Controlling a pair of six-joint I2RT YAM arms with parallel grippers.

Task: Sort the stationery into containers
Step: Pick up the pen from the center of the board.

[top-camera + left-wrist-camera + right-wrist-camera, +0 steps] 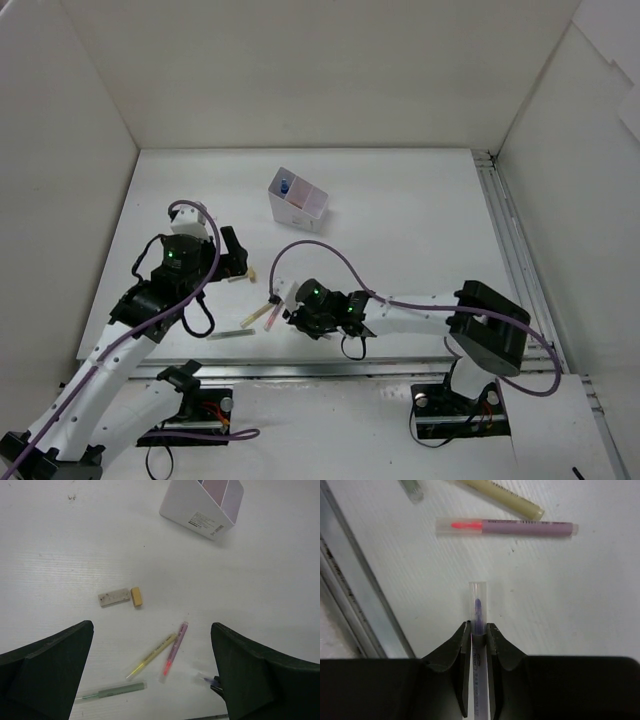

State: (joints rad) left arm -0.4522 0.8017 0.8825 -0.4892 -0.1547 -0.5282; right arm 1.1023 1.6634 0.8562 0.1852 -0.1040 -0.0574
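The right gripper (479,632) is clamped on a purple pen (477,602). Its fingers (462,647) press either side of the barrel just behind the clear cap, which sticks out past the tips over the table (580,610). I cannot tell whether the pen rests on the table or is lifted off it. Just beyond the cap a pink pen (505,527) lies crosswise, apart from it. A yellow pen (502,497) lies past that.

The left gripper (151,630) hangs over the table with its fingers (50,670) spread wide, holding and touching nothing. In its view the yellow and pink pens lie just beside each other between the fingers, and a green pen (117,691) lies near the left finger. Farther out an eraser (114,598) and a tan block (136,596) sit end to end, touching. The box (305,205) stands beyond, well apart from both grippers, with a small blue thing (286,184) in one end compartment.
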